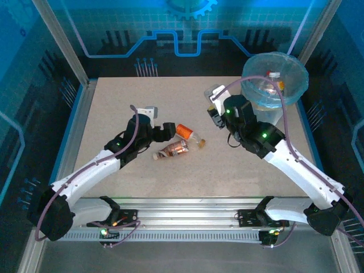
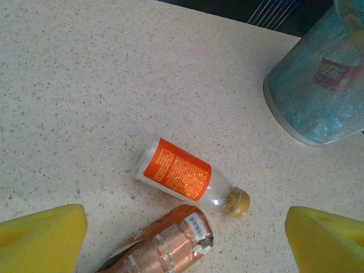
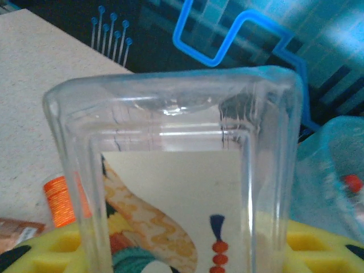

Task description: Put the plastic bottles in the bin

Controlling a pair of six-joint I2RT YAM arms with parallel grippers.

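Observation:
My right gripper [image 1: 215, 109] [image 3: 182, 259] is shut on a clear square-sided plastic bottle [image 1: 215, 94] [image 3: 176, 165] with a white patterned label, held above the table just left of the bin [image 1: 300, 77] [image 3: 335, 165]. The bin is a round translucent bucket with a pale blue liner, and a red-capped bottle [image 1: 267, 86] lies inside it. Two bottles lie mid-table: a clear one with an orange label and gold cap [image 1: 190, 133] [image 2: 179, 175], and a crushed copper-coloured one [image 1: 172, 150] [image 2: 162, 247]. My left gripper [image 1: 168, 131] [image 2: 185, 250] hangs open over them, its yellow pads [image 2: 42, 239] wide apart.
The bin [image 2: 318, 96] stands at the table's far right corner. A raised metal frame runs along the table's left, right and near edges. Bare tabletop stretches across the far left and the near half.

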